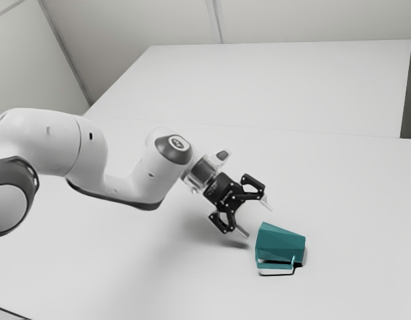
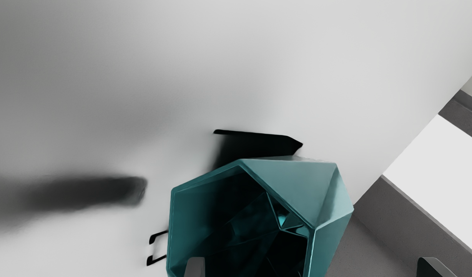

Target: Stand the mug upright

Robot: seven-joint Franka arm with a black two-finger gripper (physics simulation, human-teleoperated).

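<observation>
Wrist view: mug (image 2: 297, 184) clipped by bottom edge; inside mostly too dark to read. Fingers (image 2: 195, 268) cut off, bottom centre and lower right. Shadow (image 2: 86, 192) blurred, lower left. Exterior view: arm (image 1: 45, 140) cropped at left edge, table (image 1: 125, 267) at bottom.

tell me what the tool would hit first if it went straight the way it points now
Most likely the teal mug, lying on its side with its open mouth facing the tool. Depth is hard to judge, so whether the rim or the table would be touched first isn't certain.
</observation>
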